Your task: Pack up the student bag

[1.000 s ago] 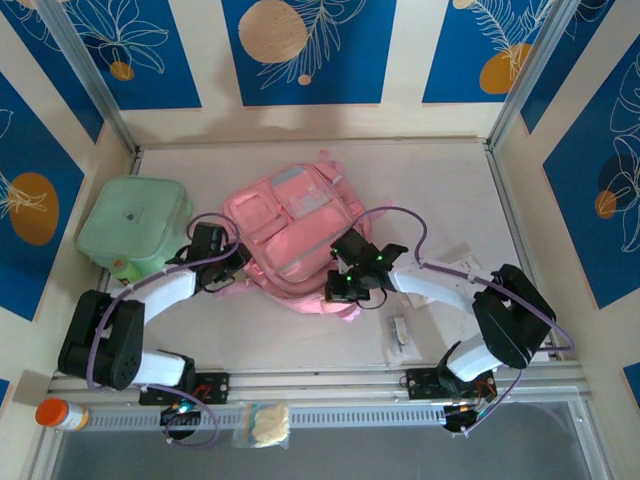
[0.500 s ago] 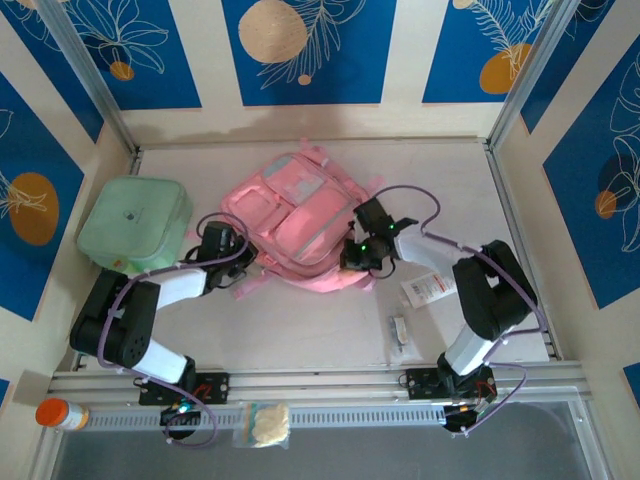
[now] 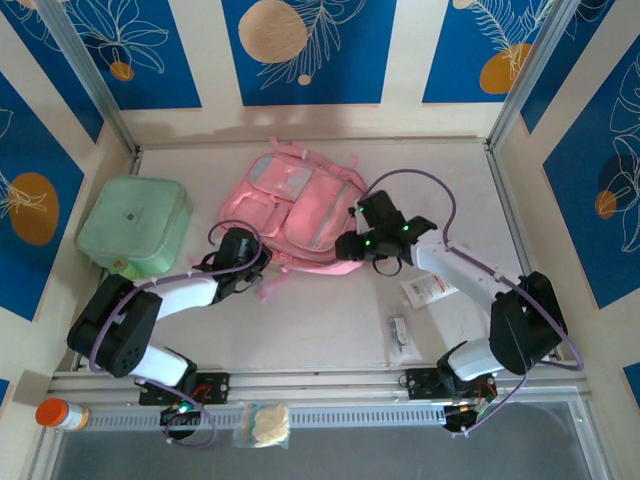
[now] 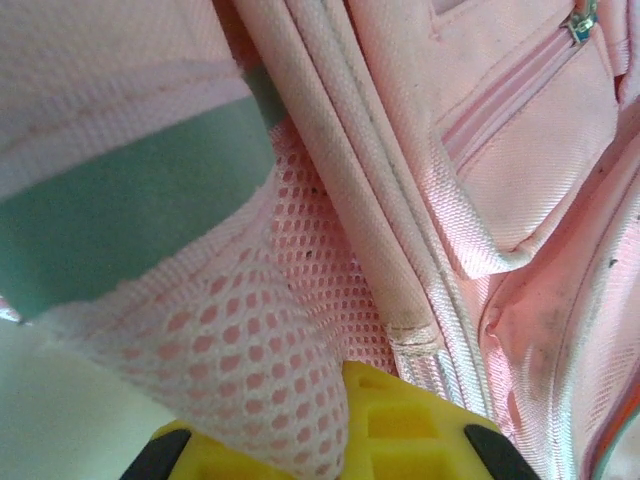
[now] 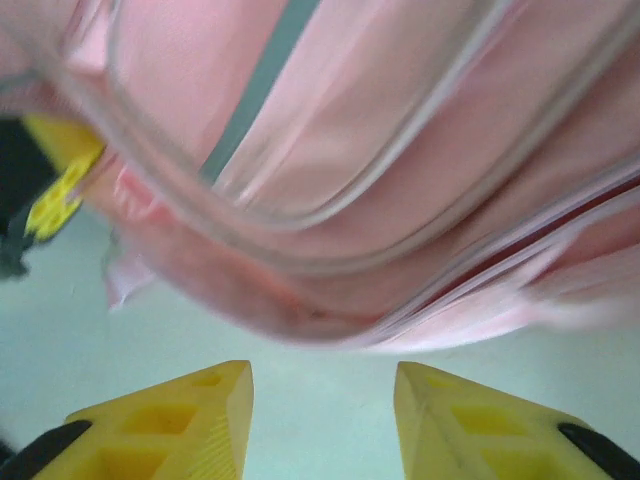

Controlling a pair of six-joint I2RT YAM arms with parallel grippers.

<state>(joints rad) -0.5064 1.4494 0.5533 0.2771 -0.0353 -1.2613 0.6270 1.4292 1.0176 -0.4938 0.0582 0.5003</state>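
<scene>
Near rail: orange-capped bottle [image 3: 60, 413] at the left end; clear packet of pale stuff [image 3: 262, 423] nearer the middle.
Table, near right: small white item [image 3: 399, 331] lying flat; just beyond it a white packet with a red label [image 3: 428, 290], partly under the right arm.
Left claw [image 3: 255, 262]: clamped together on pink mesh at the near-left corner of the student bag [image 3: 300, 200].
Right claw [image 5: 322, 405]: fingers apart, bare table in the gap, just short of the bag's near-right edge.
Student bag: flat at mid-table, front pockets up, between the two claws.
Left of bag: mint-green soft case [image 3: 135, 228] by the left wall, apart from the bag.
Surface: pale cream table [image 3: 330, 320], metal-framed.
Room: walls [image 3: 310, 50] of cream and blue panels, white leaves, orange discs.
</scene>
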